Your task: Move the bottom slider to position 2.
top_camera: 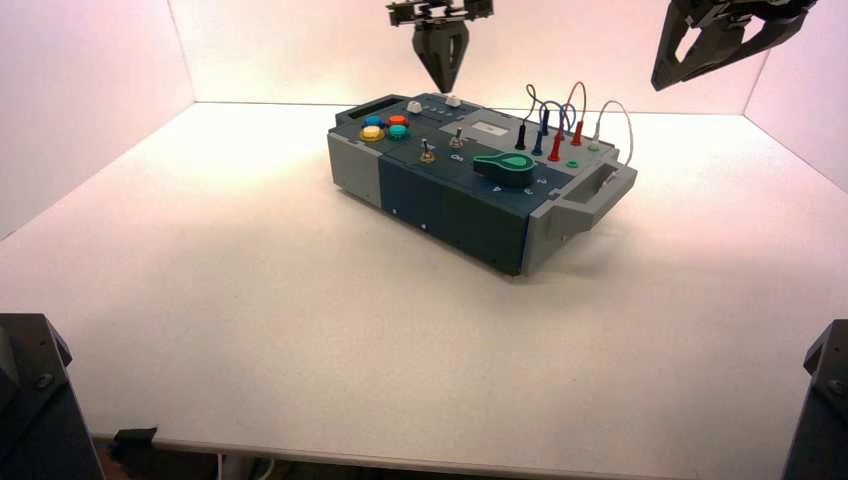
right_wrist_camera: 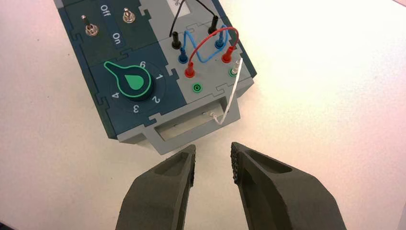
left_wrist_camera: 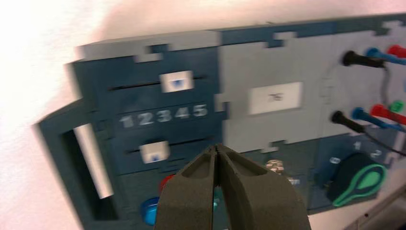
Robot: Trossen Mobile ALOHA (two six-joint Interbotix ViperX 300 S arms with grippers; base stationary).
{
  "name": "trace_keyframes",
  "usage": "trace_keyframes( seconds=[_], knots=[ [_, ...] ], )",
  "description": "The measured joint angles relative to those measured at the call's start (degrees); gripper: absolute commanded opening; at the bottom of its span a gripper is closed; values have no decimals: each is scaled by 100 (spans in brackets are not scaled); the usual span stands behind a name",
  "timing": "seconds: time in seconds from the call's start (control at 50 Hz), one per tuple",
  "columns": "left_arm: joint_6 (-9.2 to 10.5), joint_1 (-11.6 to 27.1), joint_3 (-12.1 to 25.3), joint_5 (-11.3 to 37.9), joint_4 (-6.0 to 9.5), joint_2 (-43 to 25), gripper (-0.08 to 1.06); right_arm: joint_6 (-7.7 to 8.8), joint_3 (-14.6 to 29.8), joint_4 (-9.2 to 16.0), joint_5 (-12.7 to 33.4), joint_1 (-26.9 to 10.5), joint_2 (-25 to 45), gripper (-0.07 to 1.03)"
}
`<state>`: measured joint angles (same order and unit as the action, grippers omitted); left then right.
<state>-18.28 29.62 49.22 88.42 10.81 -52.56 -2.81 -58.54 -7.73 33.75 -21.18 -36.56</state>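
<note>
The left gripper (left_wrist_camera: 216, 146) points steeply down above the box's far-left part — clenched on nothing, near the white sliders. The bottom slider (left_wrist_camera: 154, 152), between the printed numbers (left_wrist_camera: 163, 116) and the coloured buttons, sits about at 2. The right gripper (right_wrist_camera: 213, 144) hangs open — beyond the box's right end.

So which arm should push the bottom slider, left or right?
Probably the left. The left gripper is up by the bottom slider's end of the box. The right gripper is off past the other end, near the white wire.
</note>
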Motion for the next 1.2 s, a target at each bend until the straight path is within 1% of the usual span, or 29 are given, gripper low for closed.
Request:
trace_keyframes(
  seconds=[0.02, 0.22, 0.28, 0.6, 0.96, 1.2],
  knots=[
    [0, -9, 0, 0, 0, 0, -3, 0, 0, -9, 0, -9, 0, 41],
    [114, -97, -79, 53, -202, -70, -3, 0, 0, -9, 9, -9, -9, 41],
    [132, -141, -105, 62, -229, -105, -3, 0, 0, -9, 9, -9, -9, 41],
    [149, -264, -141, 88, -246, -202, -3, 0, 0, -9, 0, -9, -9, 41],
    [149, -272, -132, 88, -246, -272, -3, 0, 0, -9, 0, -9, 0, 41],
    [158, -272, 62, 88, -246, -281, -3, 0, 0, -9, 0, -9, -9, 41]
  ],
)
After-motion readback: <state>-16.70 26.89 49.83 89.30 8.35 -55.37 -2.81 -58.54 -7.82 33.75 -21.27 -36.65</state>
